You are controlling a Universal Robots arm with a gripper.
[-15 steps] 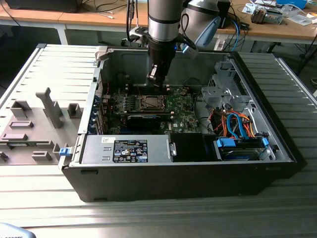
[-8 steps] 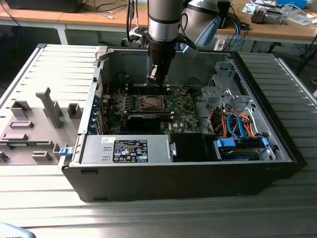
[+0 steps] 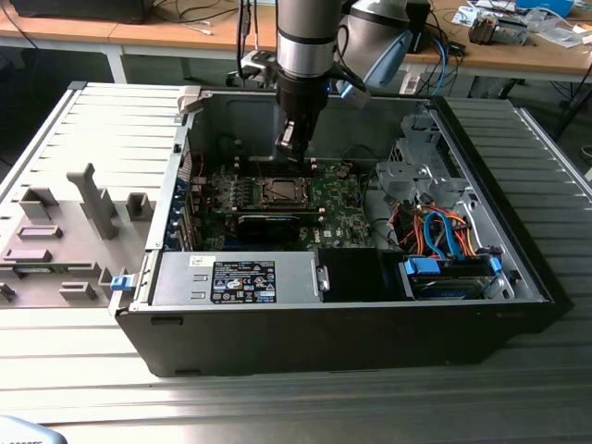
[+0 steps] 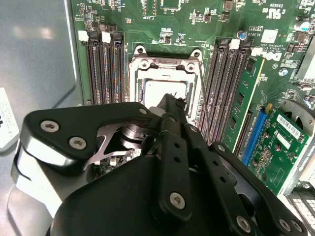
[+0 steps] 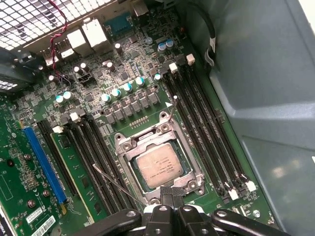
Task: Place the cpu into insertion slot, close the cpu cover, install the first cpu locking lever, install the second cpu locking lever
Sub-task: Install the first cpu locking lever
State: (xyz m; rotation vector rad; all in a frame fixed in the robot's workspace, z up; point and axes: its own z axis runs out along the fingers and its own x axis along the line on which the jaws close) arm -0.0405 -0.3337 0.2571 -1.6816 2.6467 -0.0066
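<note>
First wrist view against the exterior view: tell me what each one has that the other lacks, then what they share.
First wrist view alone: the cpu's silver top, seated in the insertion slot with the cpu cover down around it, and the blue expansion slot. Exterior view alone: the labelled power supply, the drive cables and the grey ribbed table. Both: the gripper near the slot, and the green board.

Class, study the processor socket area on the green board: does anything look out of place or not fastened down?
Yes. Beside the insertion slot, where the cpu sits under the cpu cover, two thin locking levers stick out at angles instead of lying along the frame, so they look unlatched. The gripper sits at the socket's edge.
</note>
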